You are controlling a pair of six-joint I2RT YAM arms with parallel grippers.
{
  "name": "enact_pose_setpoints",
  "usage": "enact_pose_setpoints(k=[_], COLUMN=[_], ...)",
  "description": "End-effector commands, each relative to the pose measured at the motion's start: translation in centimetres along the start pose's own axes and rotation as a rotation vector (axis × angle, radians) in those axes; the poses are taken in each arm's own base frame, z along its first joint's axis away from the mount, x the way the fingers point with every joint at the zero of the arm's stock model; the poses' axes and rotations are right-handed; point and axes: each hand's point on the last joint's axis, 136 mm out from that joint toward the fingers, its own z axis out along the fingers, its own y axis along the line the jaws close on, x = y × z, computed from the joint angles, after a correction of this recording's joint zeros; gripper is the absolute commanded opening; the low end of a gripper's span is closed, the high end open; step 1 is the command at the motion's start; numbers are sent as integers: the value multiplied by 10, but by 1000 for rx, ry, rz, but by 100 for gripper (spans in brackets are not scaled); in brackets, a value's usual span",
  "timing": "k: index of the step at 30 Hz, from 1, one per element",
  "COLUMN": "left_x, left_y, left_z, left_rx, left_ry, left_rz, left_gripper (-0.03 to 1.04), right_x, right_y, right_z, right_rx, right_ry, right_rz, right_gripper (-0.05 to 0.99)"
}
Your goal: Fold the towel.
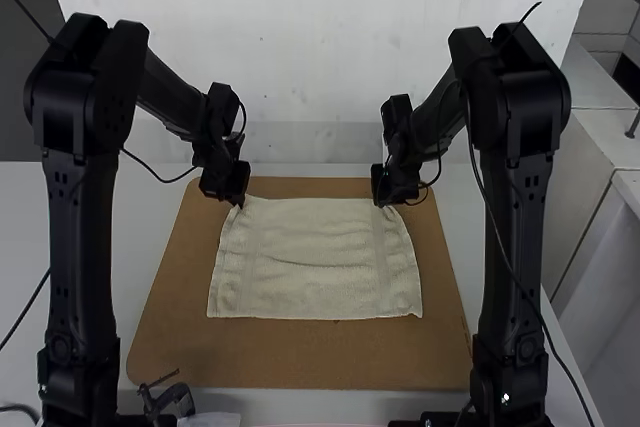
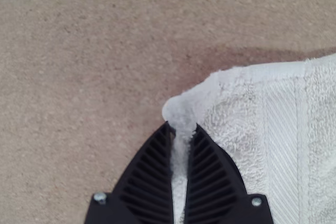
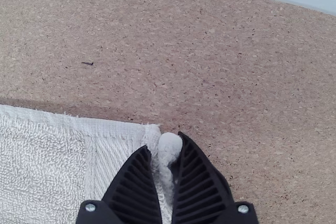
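While a pale tabletop (image 1: 148, 209) lies under everything, a brown board (image 1: 200, 352) rests on it, its corners rounded. On the board, toward its far edge, is the off-white towel (image 1: 312, 257), spread flat with shallow creases. Its long axis runs from left to right, between the two arms' sides, so one long edge faces the arms' bases and the other faces away. A woven band (image 1: 380, 252) near each short end runs from far to near. At the far left corner, the left tool (image 1: 240, 204) is clenched on a pinch of towel; at the far right corner, the right tool (image 1: 381, 204) grips another. On the board beyond the towel lies a tiny dark fleck (image 3: 87, 63).
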Motion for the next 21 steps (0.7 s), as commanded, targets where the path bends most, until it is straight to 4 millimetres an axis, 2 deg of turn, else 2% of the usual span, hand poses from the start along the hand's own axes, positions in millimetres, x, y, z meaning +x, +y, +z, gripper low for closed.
enact_pose_setpoints(k=[1, 5, 10, 13, 16, 21], left_x=[-17, -35, -52, -65, -74, -84], left_y=[-24, -27, -18, -12, -6, 0], left_z=[-28, -49, -74, -98, -116, -136], left_rx=[54, 45, 17, 14, 5, -29], left_ry=[-54, -112, -175, -235, -281, -331], left_rz=[33, 41, 24, 0, -14, -18], left_gripper=[2, 2, 2, 2, 2, 2], right_x=[11, -5, -36, -53, -63, -75], right_y=[-47, -42, -43, -47, -46, -42], right_z=[5, -8, -31, -45, -57, -70], right_rx=[197, 199, 189, 182, 174, 157], right_ry=[5, -48, -155, -218, -269, -321], right_rz=[31, 38, 76, 105, 117, 128], right_gripper=[2, 2, 2, 2, 2, 2])
